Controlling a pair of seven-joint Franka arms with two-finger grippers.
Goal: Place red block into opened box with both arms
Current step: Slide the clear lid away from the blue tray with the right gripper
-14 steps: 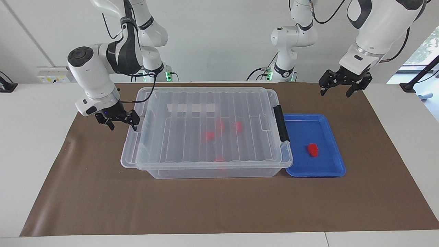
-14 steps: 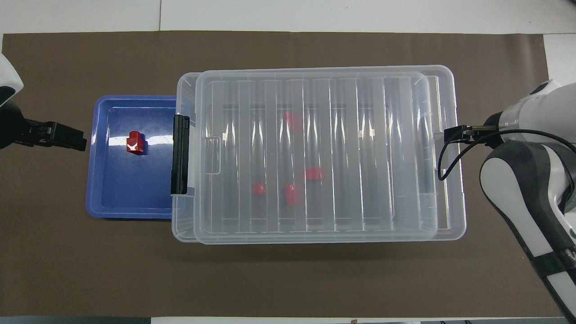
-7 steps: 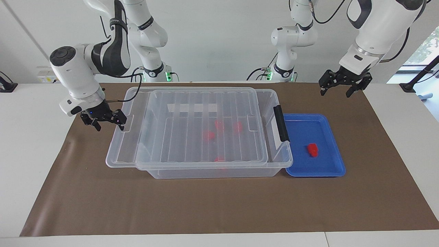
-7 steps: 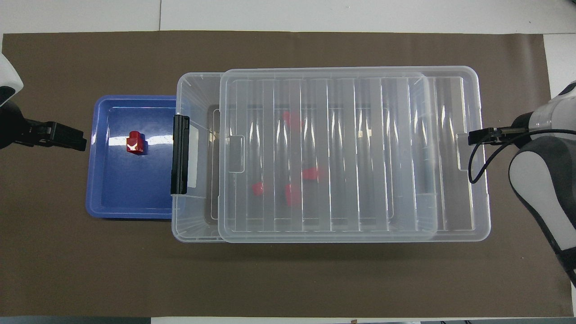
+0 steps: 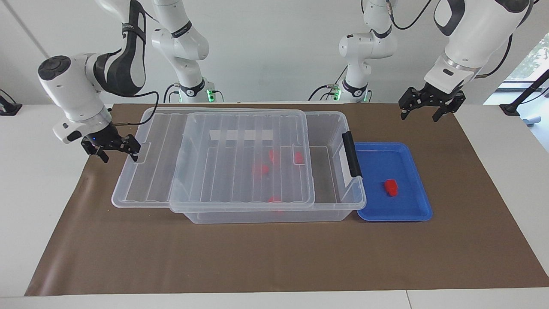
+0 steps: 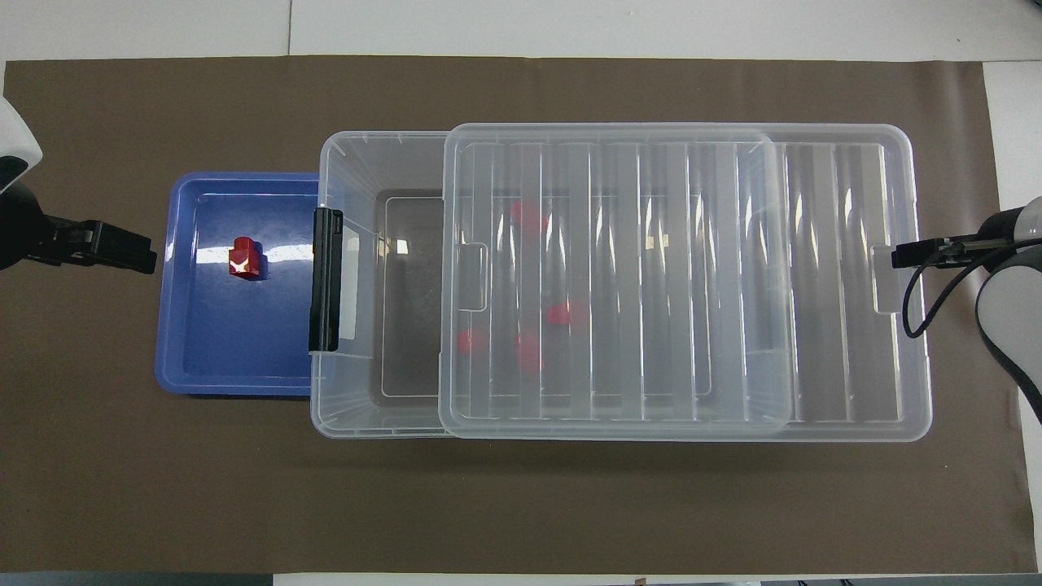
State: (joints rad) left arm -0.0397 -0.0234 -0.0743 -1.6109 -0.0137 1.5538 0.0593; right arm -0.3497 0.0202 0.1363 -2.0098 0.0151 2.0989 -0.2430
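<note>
A small red block (image 5: 390, 187) (image 6: 246, 258) lies in the blue tray (image 5: 415, 216) (image 6: 175, 358). The clear box (image 5: 274, 216) (image 6: 350, 163) stands beside the tray, black latch (image 5: 351, 154) toward it. Its ribbed lid (image 5: 214, 171) (image 6: 692, 285) sits shifted toward the right arm's end, baring a strip of the box at the latch end. Several red pieces (image 5: 261, 168) show through the lid. My right gripper (image 5: 119, 153) (image 6: 912, 256) is open, one fingertip hooked at the lid's end tab. My left gripper (image 5: 424, 110) (image 6: 138, 251) hangs open over the mat off the tray's end, waiting.
The brown mat (image 5: 274, 257) covers the table, and the lid's overhanging end reaches out above it toward the right arm's end. Two slimmer white arms with green-lit bases (image 5: 188, 51) (image 5: 364, 47) stand at the robots' edge.
The right gripper has drawn the lid along the box toward the right arm's end, widening the uncovered strip by the latch. Left arm, tray and red block have stayed put.
</note>
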